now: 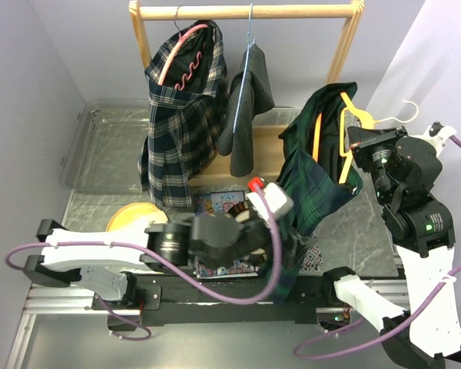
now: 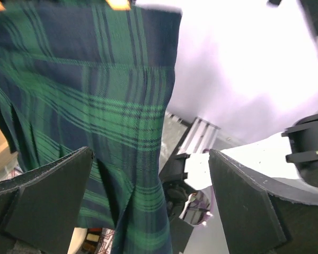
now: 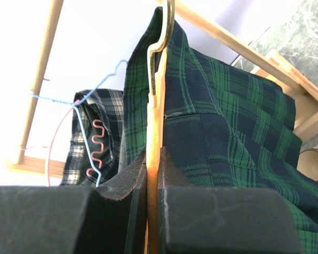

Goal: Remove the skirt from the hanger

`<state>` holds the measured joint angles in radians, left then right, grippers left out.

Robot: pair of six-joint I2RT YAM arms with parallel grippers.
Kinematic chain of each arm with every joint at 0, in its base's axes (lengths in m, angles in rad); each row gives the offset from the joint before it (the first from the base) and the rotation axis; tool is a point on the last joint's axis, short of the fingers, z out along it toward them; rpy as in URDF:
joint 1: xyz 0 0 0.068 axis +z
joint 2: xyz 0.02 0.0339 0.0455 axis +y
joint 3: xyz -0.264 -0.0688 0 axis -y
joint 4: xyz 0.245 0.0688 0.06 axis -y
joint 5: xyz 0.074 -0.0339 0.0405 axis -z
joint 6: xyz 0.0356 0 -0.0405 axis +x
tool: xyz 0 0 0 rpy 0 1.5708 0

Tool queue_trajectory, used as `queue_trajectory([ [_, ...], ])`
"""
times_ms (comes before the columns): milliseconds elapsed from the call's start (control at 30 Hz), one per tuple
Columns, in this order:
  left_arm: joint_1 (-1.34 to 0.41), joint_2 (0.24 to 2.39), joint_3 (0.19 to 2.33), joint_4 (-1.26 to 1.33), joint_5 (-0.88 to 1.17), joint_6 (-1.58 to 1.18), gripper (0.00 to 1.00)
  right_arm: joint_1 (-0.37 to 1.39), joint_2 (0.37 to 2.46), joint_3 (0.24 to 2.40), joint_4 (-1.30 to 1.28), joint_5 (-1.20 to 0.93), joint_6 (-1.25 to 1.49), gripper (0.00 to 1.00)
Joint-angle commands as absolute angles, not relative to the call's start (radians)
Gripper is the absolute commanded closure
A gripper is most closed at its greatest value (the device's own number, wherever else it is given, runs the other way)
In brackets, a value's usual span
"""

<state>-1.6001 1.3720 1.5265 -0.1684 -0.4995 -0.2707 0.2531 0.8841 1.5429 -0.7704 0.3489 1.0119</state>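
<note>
Our right gripper (image 3: 153,172) clenches the hanger (image 3: 155,106) to steady it while our left gripper (image 2: 150,159), jaws apart, brackets the skirt (image 2: 95,95) for pulling.

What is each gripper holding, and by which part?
Right gripper: shut on the orange hanger, on its arm below the hook. Left gripper: open, green skirt between its fingers, nothing held.

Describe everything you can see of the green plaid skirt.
The green plaid skirt is dark green and navy tartan, a woven-looking cloth with pleats. It hangs draped on an orange-yellow hanger, which the right gripper pinches, held away from the wooden rail. Its lower part falls toward the table and passes between the open fingers of the left gripper, nearer one pad, not clamped.
</note>
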Motion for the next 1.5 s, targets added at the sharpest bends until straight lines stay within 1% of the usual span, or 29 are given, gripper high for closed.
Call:
queue_trajectory([
  [0,-1.629,1.419,1.537,-0.120,-0.598,-0.255,0.03,0.258,0.856,1.601,-0.624,0.402,1.095,1.00],
  [233,-1.646,1.476,1.471,-0.115,-0.659,-0.287,0.03,0.258,0.853,1.600,-0.603,0.388,1.127,1.00],
  [400,-1.646,1.526,1.433,-0.170,-0.778,-0.276,0.01,0.258,0.859,1.614,-0.594,0.370,1.120,1.00],
  [433,-1.646,1.528,1.421,-0.169,-0.802,-0.269,0.02,0.258,0.859,1.615,-0.589,0.362,1.118,1.00],
  [467,-1.646,1.529,1.408,-0.167,-0.817,-0.267,0.20,0.259,0.859,1.614,-0.581,0.345,1.112,1.00],
  [533,-1.646,1.516,1.381,-0.156,-0.853,-0.264,0.47,0.258,0.861,1.612,-0.574,0.333,1.100,1.00],
  [567,-1.646,1.509,1.376,-0.170,-0.853,-0.273,0.68,0.256,0.858,1.608,-0.554,0.325,1.080,1.00],
  [667,-1.646,1.470,1.353,-0.201,-0.861,-0.304,0.99,0.256,0.862,1.640,-0.522,0.324,1.027,1.00],
  [867,-1.647,1.365,1.272,-0.302,-0.926,-0.393,0.99,0.256,0.933,1.816,-0.552,0.310,0.953,1.00],
  [1000,-1.652,1.249,1.203,-0.408,-0.983,-0.506,0.99,0.256,0.960,1.887,-0.587,0.282,0.916,1.00],
  [1067,-1.660,1.206,1.195,-0.432,-1.006,-0.515,0.99,0.256,0.957,1.916,-0.615,0.253,0.882,1.00],
  [1133,-1.681,1.146,1.192,-0.431,-1.040,-0.506,0.99,0.256,0.940,1.910,-0.632,0.227,0.833,1.00],
  [1233,-1.719,1.075,1.212,-0.384,-1.069,-0.437,0.99,0.256,0.870,1.855,-0.664,0.068,0.722,1.00],
  [1300,-1.752,1.037,1.252,-0.332,-1.043,-0.350,0.99,0.256,0.798,1.801,-0.725,-0.033,0.693,1.00],
  [1367,-1.766,1.022,1.302,-0.313,-1.043,-0.307,0.99,0.256,0.720,1.738,-0.716,-0.118,0.664,1.00],
  [1400,-1.769,1.016,1.324,-0.316,-1.064,-0.276,0.99,0.256,0.706,1.740,-0.730,-0.168,0.660,1.00],
  [1467,-1.772,1.012,1.370,-0.328,-1.112,-0.246,0.99,0.256,0.678,1.779,-0.796,-0.160,0.650,1.00],
])
